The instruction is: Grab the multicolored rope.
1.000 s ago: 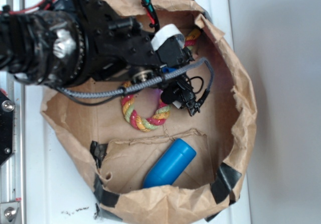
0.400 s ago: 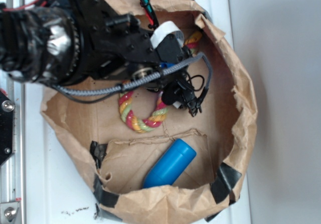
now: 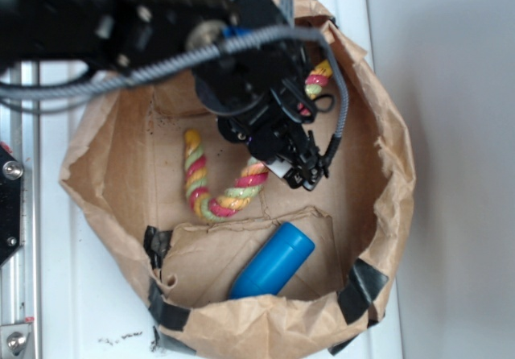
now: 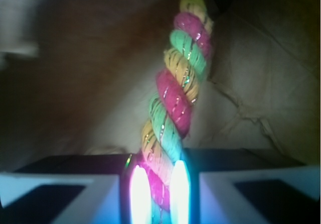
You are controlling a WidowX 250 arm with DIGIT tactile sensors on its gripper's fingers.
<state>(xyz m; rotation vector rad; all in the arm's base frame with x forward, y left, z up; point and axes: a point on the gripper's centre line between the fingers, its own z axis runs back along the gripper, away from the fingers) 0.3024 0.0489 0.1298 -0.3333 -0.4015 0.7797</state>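
**Rope clamped, grab essentially made**

White tabletop (image 3: 56, 295), brown paper bag (image 3: 386, 174) open on it. Gripper (image 4: 155, 184) pinches the multicolored rope (image 3: 241, 186) near bag centre; the free end trails toward 9 o'clock. Blue cylinder (image 3: 273, 261) untouched at 6 o'clock. Judged remaining: perhaps a lift clear.

Exterior view: overhead, looking straight down into the paper bag (image 3: 386, 174). Wrist view: close, looking out between the gripper (image 4: 159, 191) fingers. Both views share the multicolored rope (image 3: 241, 183).
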